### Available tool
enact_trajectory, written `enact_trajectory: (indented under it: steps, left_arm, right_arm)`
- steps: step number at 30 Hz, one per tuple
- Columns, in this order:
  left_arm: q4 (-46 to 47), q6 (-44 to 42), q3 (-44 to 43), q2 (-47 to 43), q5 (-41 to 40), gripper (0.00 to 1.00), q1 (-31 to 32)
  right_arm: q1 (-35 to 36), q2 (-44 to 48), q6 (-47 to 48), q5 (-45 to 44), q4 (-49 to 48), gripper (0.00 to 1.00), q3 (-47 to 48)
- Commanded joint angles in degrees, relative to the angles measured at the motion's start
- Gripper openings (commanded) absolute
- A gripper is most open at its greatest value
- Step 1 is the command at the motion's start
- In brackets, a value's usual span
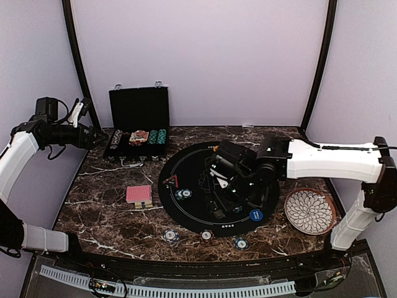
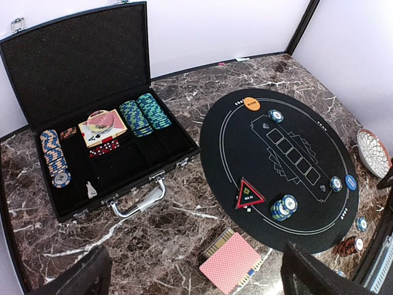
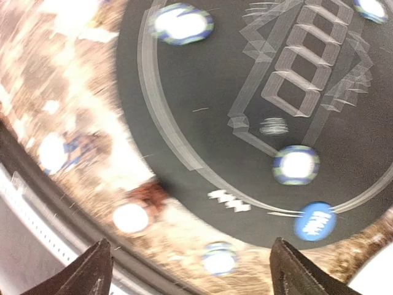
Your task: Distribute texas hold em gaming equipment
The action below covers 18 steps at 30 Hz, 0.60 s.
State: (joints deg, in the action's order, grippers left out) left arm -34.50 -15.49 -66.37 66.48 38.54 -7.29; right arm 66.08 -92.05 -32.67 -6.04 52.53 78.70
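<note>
Judging from the layout, you are partway through the distribution; the round black mat (image 1: 186, 164) already carries a red triangle token (image 1: 172, 182), a short stack of stripe-edged poker chips (image 1: 183, 194) just beside it, and a blue marker disc (image 1: 255, 215) by its near-right rim; three more chip piles (image 1: 206, 234) sit on the marble bench (image 1: 105, 211) along the mat's near edge; the red-backed deck (image 1: 139, 195) lies squared up on the bench left of the mat, and none of the mat's printed card boxes (image 2: 293, 153) holds a card, so dealing looks like the main step left; the open black case (image 2: 92, 67) at the far left has rows of chips (image 2: 144, 114), a boxed pack of cards (image 2: 103, 127) and small red pieces (image 2: 104, 147), perhaps dice, in it, so you may have more to hand out.

Both sets of jaws stand wide apart with nothing between them; the right jaws hang low over the mat's middle; the left jaws are held high beside the case.

Only the left wrist view gives you the orange marker disc (image 2: 251, 103) at the mat's far rim and the case's contents clearly; overhead, the right arm (image 1: 322, 158) covers much of the mat's centre; the overhead view alone shows where both arms stand; the right wrist view is smeared, yet it picks out the blue marker disc and chips near the bench's near edge.
</note>
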Motion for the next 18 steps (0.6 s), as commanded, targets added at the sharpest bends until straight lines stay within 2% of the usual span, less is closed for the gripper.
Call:
enact_trajectory:
  steps: [1, 8, 18]
  left_arm:
    - [-0.83, -0.19, -0.44, -0.55, 0.92, 0.99, -0.36]
    - [-1.51, -0.68, -0.93, -0.88, 0.66, 0.99, -0.36]
    - [-1.53, -0.66, -0.69, -1.22, 0.73, 0.99, -0.36]
  right_arm:
    - [5.6, -6.16, -0.93, 2.21, -0.27, 0.92, 3.41]
    - [8.18, -12.77, 1.6, 4.89, -1.97, 0.95, 6.62]
    - [8.31, -17.82, 3.87, 5.86, -2.39, 0.86, 7.61]
